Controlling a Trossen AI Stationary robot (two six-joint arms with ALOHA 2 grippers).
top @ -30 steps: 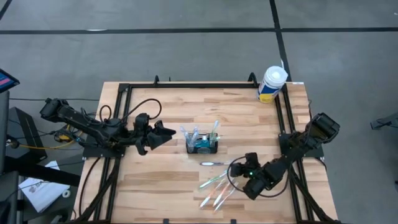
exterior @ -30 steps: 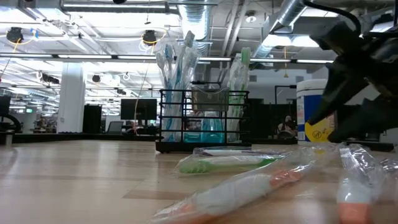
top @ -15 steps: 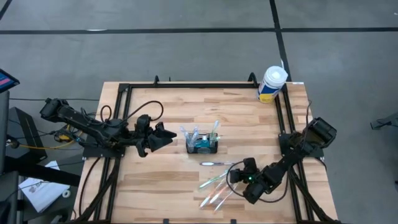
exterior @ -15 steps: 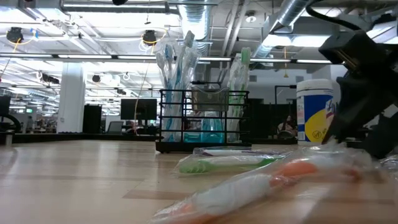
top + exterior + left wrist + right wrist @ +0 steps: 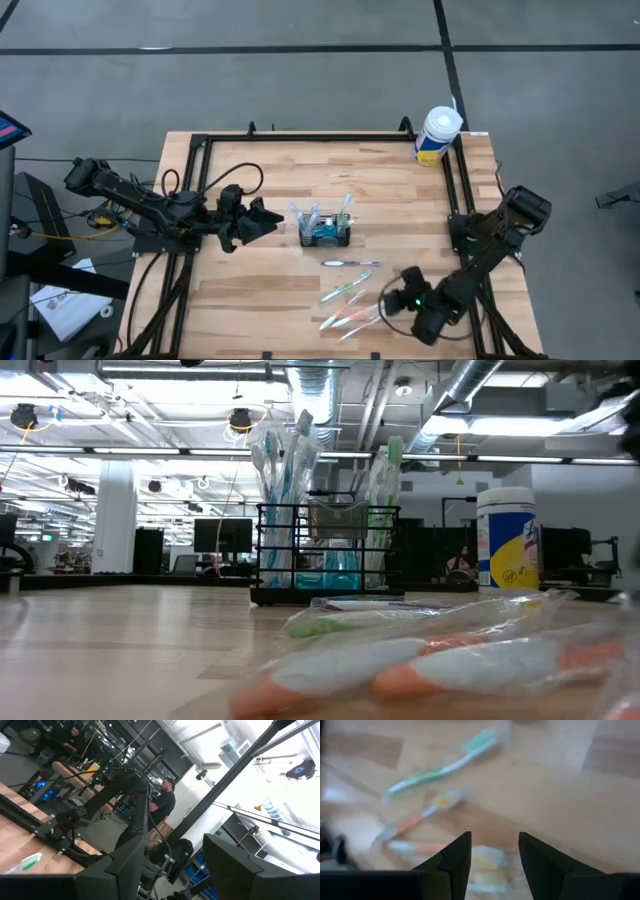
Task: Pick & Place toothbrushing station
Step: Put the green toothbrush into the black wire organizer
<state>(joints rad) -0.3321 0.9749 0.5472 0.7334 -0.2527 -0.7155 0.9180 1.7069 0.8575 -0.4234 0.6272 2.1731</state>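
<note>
Surface [image 5: 270,170]: pale wood planks inside a black frame.

My left arm: high over the left side, left pincer [image 5: 268,220] released, fingers apart and empty, pointing toward the station.

My right arm: at the near right corner, right pincer [image 5: 392,300] parted, nothing between its fingers, just beside the wrapped brushes.

White tub [image 5: 437,135]: upright at the far right corner (yellow-blue label).

Toothbrushing station [image 5: 326,235]: black mesh caddy near the surface's middle, upright, several brushes standing in it.

Wrapped toothbrushes [image 5: 350,305]: loose, lying flat near the front, well apart from the station; another one [image 5: 350,263] lies just before the caddy.
</note>
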